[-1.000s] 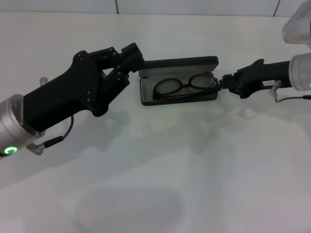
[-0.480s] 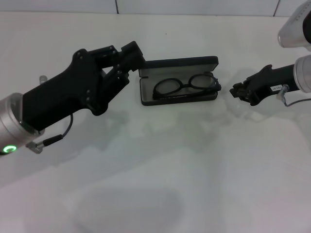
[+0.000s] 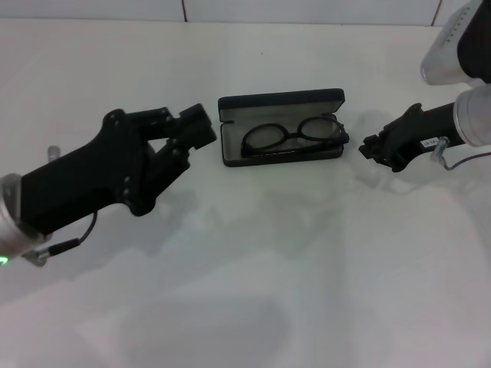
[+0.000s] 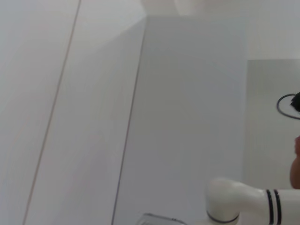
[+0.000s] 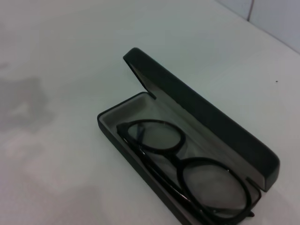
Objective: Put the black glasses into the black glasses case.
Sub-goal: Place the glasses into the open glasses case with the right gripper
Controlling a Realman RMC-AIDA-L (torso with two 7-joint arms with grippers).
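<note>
At centre left of the head view, the left gripper is raised well above the table, left of the short end of the black glasses case, not touching it. Its fingers look closed together, nothing between them. It is too high to be bracing the case end. The left wrist view shows only wall and a white arm link, no help.

In the middle, slightly above centre, the case lies open on the white tabletop, lid standing up at the far side. The black glasses lie inside the tray, lenses facing up, frame along the case length. In the right wrist view the glasses rest on the grey lining of the case, one end of the frame near the tray rim, possibly riding on it. Looks placed; lid not shut.

At right centre, the right gripper is near the other short end, apart from it, holding nothing. It is nearly closed. Its spot fits a release point for the glasses.
</note>
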